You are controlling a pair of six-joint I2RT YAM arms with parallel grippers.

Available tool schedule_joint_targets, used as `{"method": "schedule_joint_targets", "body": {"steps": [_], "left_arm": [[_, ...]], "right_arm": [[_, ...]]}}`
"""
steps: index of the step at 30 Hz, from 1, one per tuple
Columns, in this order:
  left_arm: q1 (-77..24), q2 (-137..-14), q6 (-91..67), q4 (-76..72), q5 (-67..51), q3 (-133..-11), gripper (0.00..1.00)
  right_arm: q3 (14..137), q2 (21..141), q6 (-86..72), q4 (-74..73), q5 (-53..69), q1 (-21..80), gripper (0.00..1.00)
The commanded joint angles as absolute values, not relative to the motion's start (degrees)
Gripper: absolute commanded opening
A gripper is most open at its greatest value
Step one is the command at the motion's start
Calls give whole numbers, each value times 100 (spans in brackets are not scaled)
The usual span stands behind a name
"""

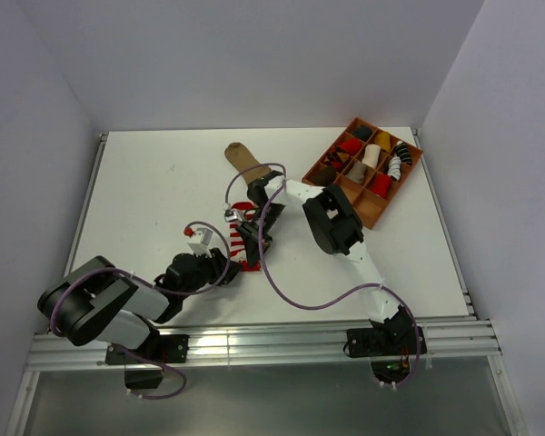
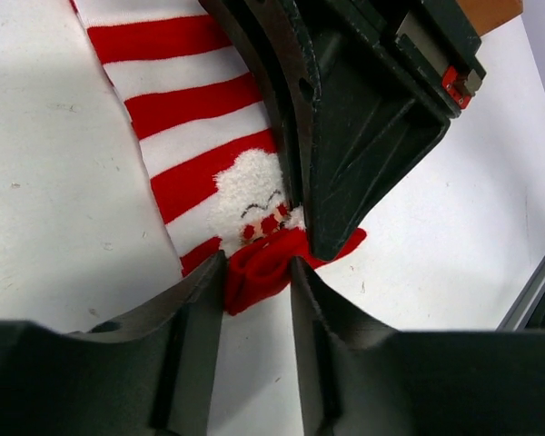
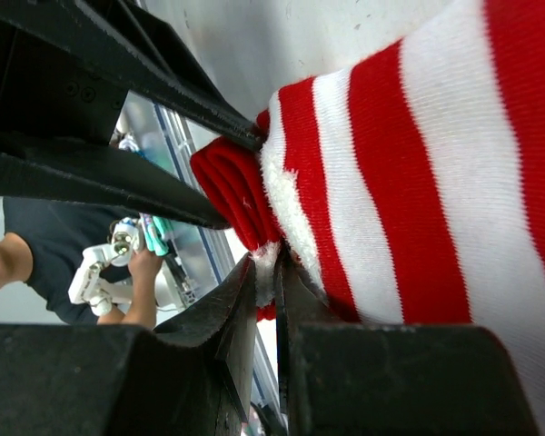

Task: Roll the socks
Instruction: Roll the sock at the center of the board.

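The red-and-white striped sock (image 1: 237,238) lies flat in the middle of the table. In the left wrist view its Santa figure (image 2: 250,195) and red end (image 2: 259,272) show. My left gripper (image 2: 257,265) is closing on that folded red end, its fingertips still partly open around it. My right gripper (image 3: 265,263) is shut on the fluffy white trim of the same sock (image 3: 418,182), right beside the left jaws, and fills the left wrist view (image 2: 363,136). In the top view both grippers meet at the sock's near end, left (image 1: 235,268) and right (image 1: 252,242). The tan-brown sock (image 1: 243,162) lies flat behind them.
A wooden compartment tray (image 1: 379,210) holding several sock rolls stands at the back right. Purple cables (image 1: 295,295) loop over the table by the arms. The metal rail (image 1: 254,341) runs along the near edge. White walls close in the other sides.
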State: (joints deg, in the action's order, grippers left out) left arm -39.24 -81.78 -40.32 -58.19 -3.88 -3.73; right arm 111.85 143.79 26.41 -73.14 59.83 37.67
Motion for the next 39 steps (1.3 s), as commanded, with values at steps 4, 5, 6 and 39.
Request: {"method": "schedule_joint_targets", "body": {"steps": [4, 5, 6, 39], "left_arm": [[-3955, -8341, -4148, -6187, -563, -325, 27], [-3955, -8341, -4201, -6179, -519, -316, 25], [-3955, -8367, -4210, -6179, -510, -290, 15], [-3060, -8297, -5810, -1794, -2196, -1520, 0]], "right_arm": [[11487, 14458, 2417, -7093, 6073, 3727, 11], [11470, 14449, 2391, -7058, 6065, 3727, 11], [11444, 14432, 2365, -6971, 6021, 3727, 11], [6367, 8975, 3258, -1935, 3173, 3374, 37]]}}
